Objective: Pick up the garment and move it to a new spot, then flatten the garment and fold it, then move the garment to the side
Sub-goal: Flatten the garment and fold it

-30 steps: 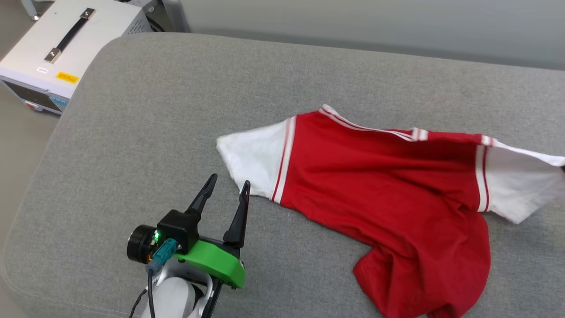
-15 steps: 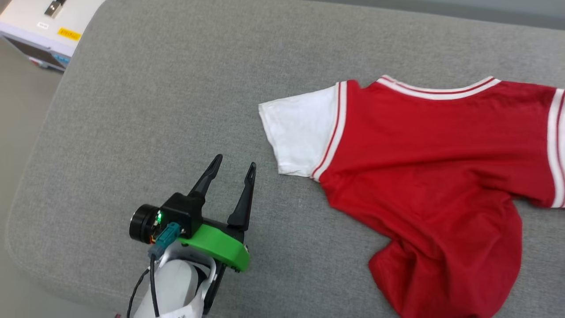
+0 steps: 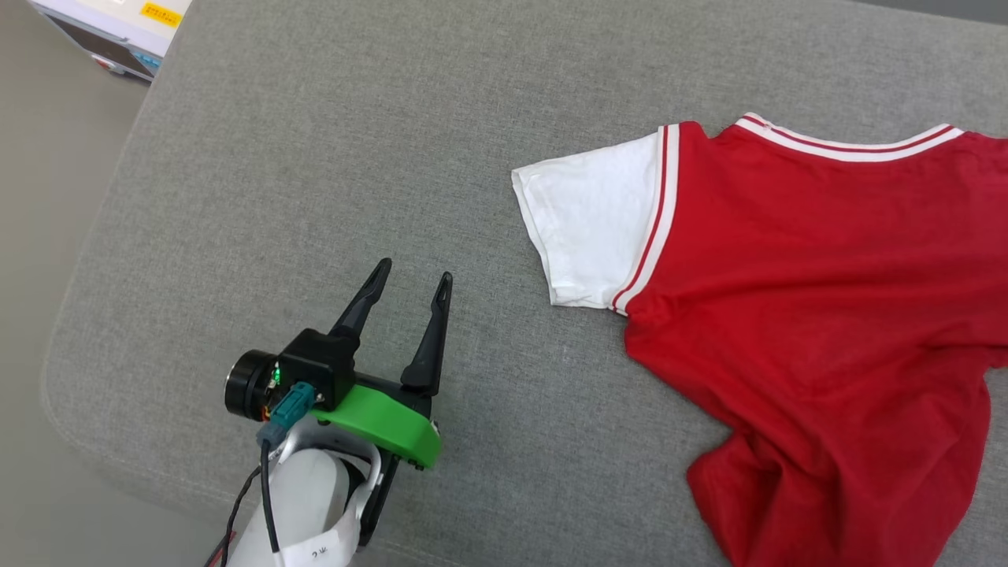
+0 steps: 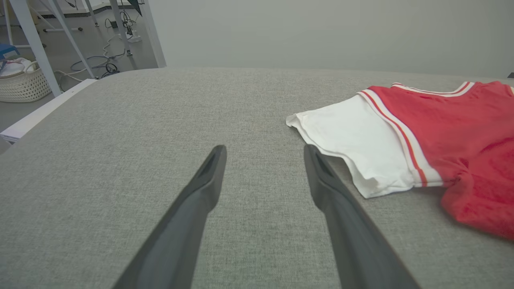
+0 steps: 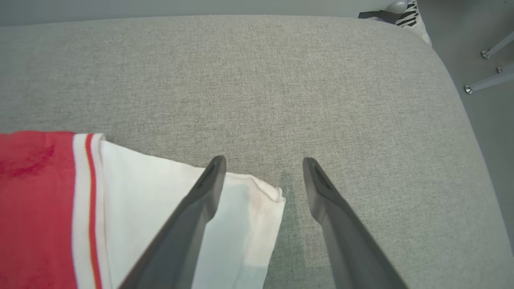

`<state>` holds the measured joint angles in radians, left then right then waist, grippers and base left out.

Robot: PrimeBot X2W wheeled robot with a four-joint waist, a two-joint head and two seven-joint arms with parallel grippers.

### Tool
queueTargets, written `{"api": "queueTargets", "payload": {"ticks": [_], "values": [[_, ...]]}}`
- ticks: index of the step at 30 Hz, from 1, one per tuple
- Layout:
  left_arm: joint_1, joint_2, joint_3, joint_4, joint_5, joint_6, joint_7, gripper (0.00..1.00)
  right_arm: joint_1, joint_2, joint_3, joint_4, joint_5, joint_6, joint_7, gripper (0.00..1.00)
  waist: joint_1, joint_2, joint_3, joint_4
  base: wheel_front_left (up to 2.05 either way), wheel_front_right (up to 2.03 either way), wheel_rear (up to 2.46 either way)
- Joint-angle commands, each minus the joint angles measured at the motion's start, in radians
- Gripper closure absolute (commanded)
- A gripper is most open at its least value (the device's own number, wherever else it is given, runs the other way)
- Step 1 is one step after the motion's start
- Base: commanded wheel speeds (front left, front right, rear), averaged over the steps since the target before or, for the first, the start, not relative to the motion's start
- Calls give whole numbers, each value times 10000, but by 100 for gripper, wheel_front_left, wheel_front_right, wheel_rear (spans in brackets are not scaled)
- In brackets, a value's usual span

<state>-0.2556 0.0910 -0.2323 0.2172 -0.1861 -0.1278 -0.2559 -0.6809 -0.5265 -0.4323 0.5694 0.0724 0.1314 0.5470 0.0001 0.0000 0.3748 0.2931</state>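
**Garment** (image 3: 787, 276): red body, white short sleeve (image 3: 594, 228), striped trim at neck and armhole. It is laid on the grey cushion (image 3: 315, 157), spread flat at the collar end and rumpled at the lower hem. It is gripped by nothing.

**Left gripper** (image 3: 415, 270): fingers are parted wide and empty. It is positioned over bare cushion, near the white sleeve but apart from it.

**Right gripper** (image 5: 264, 159): fingers are parted wide and nothing is grasped. One finger is seen across the other white sleeve (image 5: 180, 208); contact cannot be determined.

**Woven basket** (image 4: 22, 86): set on the floor beyond the cushion. Pale contents are seen inside but cannot be identified.

**White equipment case** (image 3: 118, 24): yellow label noted. It is placed beside the cushion's far corner.
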Motion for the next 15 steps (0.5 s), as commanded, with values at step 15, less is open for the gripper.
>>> {"api": "queueTargets", "payload": {"ticks": [15], "values": [[547,96,774,-152,-402,-28,-59,0,1398,467,2789,-1711,2504,-7,-3762,0,-1,0,-2283,-1368,0,0,0]]}}
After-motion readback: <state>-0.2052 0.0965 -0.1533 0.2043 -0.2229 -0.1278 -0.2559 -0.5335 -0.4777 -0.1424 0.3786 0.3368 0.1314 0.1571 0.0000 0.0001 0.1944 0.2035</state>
